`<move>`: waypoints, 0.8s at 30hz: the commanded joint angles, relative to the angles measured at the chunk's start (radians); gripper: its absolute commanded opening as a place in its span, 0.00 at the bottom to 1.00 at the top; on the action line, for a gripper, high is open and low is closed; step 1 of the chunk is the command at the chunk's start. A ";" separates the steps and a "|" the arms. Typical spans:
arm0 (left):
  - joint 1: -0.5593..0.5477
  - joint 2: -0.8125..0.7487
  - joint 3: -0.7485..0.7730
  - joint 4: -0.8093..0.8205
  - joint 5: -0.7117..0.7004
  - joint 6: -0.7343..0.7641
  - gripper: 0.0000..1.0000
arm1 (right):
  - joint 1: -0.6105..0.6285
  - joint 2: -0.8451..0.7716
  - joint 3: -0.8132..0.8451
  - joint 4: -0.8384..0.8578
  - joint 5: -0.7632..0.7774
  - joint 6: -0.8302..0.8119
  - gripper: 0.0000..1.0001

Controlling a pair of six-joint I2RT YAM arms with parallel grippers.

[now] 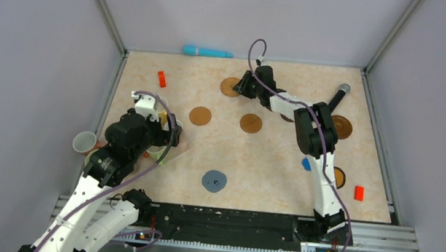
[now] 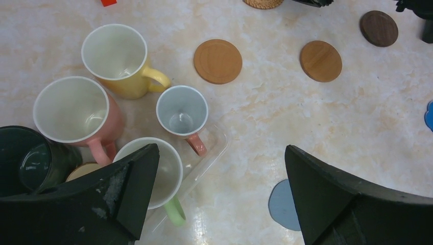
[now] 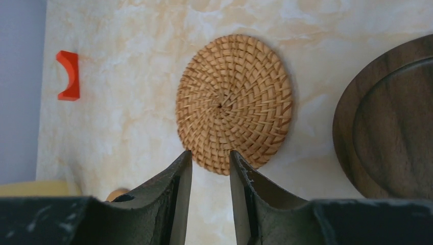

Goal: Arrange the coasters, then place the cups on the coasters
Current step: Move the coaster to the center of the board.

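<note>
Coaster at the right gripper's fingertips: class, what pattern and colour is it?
Tan woven wicker coaster, spiralling from its centre; right wrist view.

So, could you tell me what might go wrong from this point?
1. The right gripper, jaws narrowly apart, sits at the rim of the woven coaster. That thin disc may slip away or slide into the dark wooden coaster beside it.
2. The left gripper hangs wide open above the green-handled mug, which is crowded by the small grey mug and pink mug. Reaching in could knock those over.
</note>
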 commanded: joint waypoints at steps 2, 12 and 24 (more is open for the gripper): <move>-0.002 -0.022 0.002 0.024 -0.055 -0.009 0.99 | 0.009 0.101 0.146 -0.054 0.029 0.022 0.31; -0.002 -0.028 0.004 0.024 -0.082 -0.010 0.99 | 0.007 0.080 0.170 -0.231 0.216 -0.033 0.27; -0.002 -0.022 0.001 0.024 -0.095 -0.010 0.99 | 0.005 0.031 0.196 -0.253 0.120 -0.063 0.27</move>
